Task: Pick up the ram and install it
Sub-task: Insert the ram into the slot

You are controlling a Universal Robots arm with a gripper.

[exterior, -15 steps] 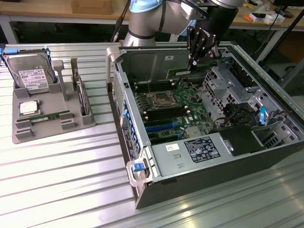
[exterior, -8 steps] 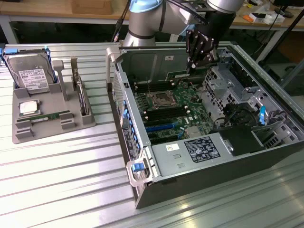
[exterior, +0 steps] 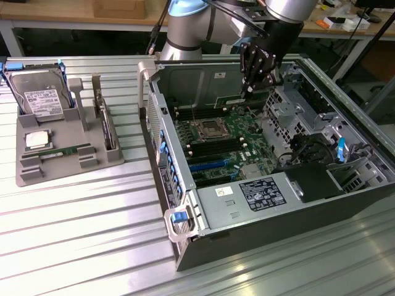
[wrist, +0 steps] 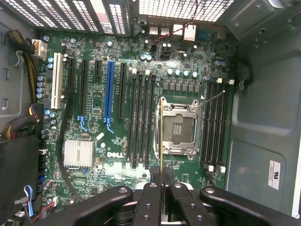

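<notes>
The ram (wrist: 162, 136) is a thin green stick seen edge-on, and my gripper (wrist: 162, 188) is shut on it between black fingers (wrist: 151, 195). In the exterior view my gripper (exterior: 254, 77) hangs inside the open computer case (exterior: 259, 228), over the far part of the green motherboard (exterior: 229, 142). The ram (exterior: 229, 98) hangs level under it. The stick runs parallel to the black memory slots (wrist: 140, 122) and floats above the board, near the edge of the empty processor socket (wrist: 178, 128). It touches no slot.
A second bank of slots (wrist: 214, 122) lies beyond the socket. Drive cages and cables (exterior: 308, 148) crowd the case at the exterior view's right. On the table, a grey tray (exterior: 68, 168) holds a hard drive (exterior: 40, 98), a square processor (exterior: 37, 140) and another green stick (exterior: 62, 151).
</notes>
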